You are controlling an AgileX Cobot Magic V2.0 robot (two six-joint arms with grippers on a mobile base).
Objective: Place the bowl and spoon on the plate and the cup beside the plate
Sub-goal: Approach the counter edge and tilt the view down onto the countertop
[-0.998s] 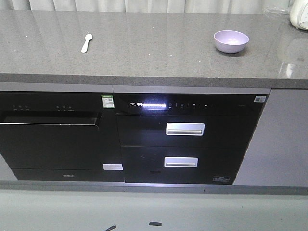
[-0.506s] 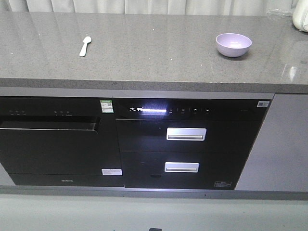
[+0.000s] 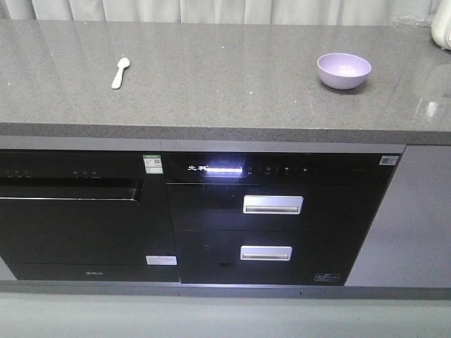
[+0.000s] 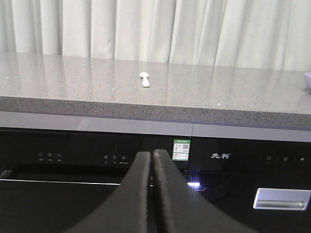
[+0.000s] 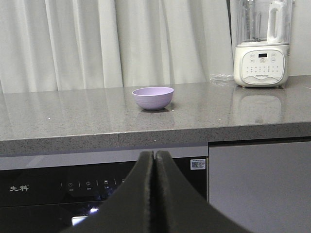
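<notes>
Grey speckled stone runs the width of the room as a countertop (image 3: 225,98), with pale curtains hanging behind it. Both arms sit in front of the counter, above the height of its top. The left pincer (image 4: 151,155) is clenched with its jaws pressed flat together and nothing between them. The right pincer (image 5: 154,155) is clenched and empty too.

Looking outward from the left one, the spoon (image 3: 120,72) lies flat in the upper left of the front view, well apart from everything else. Ahead of the right one, the bowl (image 5: 153,98) stands upright in the upper right of the front view, with a white blender (image 5: 261,48) further along.

By my count there is one spoon, one bowl, one blender and two silver drawer handles. No plate and no cup appear in any view.

This looks like the approach, with nothing grasped yet. To do it well, I'd say each arm should stay clear of the counter lip and spread its jaws before descending. The bowl is best pinched at its rim. The thin spoon needs a square grip low across its handle, or it may skid on the polished stone.
</notes>
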